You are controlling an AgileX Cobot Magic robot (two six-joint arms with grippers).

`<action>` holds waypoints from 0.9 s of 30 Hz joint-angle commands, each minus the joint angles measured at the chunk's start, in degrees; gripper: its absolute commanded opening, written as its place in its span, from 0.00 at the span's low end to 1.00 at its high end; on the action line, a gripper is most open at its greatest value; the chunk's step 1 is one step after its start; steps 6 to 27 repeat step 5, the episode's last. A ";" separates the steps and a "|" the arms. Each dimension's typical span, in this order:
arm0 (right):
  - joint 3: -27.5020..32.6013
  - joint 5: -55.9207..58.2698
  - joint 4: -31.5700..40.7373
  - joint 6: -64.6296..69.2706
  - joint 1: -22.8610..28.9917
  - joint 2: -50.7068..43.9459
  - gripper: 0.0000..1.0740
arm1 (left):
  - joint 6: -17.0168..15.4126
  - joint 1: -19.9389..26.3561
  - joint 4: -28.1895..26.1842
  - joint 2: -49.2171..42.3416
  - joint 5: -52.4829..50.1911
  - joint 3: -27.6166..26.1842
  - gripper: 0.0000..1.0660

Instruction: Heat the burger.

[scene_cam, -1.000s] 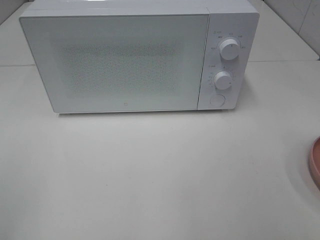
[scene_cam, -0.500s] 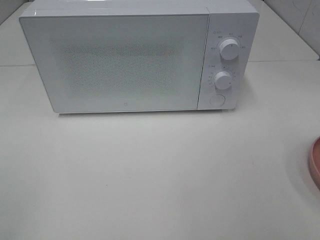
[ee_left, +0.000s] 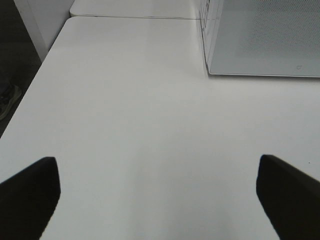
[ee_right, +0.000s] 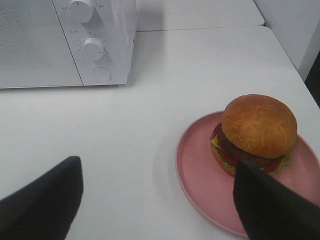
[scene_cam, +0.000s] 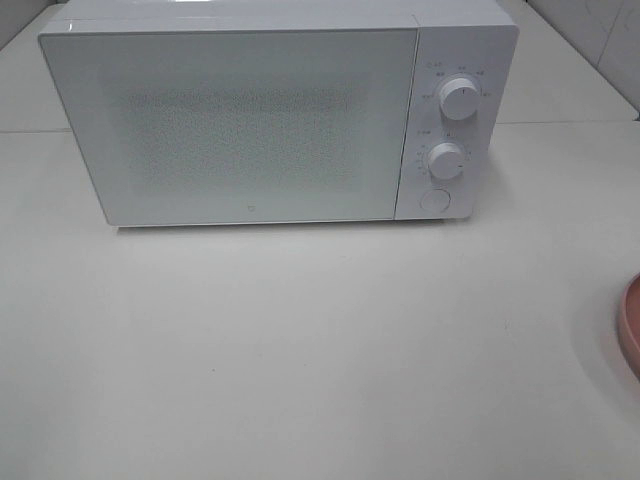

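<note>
Burger (ee_right: 257, 131) sits on pink plate (ee_right: 200, 182), off-centre toward its 12 o'clock rim, well apart from microwave (scene_cam: 260, 120).

Microwave door shut.

Right gripper (ee_right: 157, 200) released, empty, above table near plate.

Left gripper (ee_left: 157, 195) released, empty.

Risks: squeezing bun shears layers; plate slides off table edge; door unopened blocks loading.
</note>
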 commanded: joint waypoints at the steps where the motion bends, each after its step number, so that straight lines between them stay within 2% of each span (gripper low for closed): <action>1: 0.00 -0.46 0.00 -0.40 -0.46 -1.72 0.69 | 0.06 0.17 -0.34 -1.26 -0.86 0.06 0.94; 27: 0.00 -0.46 0.00 -0.40 -0.46 -1.72 0.69 | 0.06 0.17 -0.34 -1.26 -0.86 0.06 0.94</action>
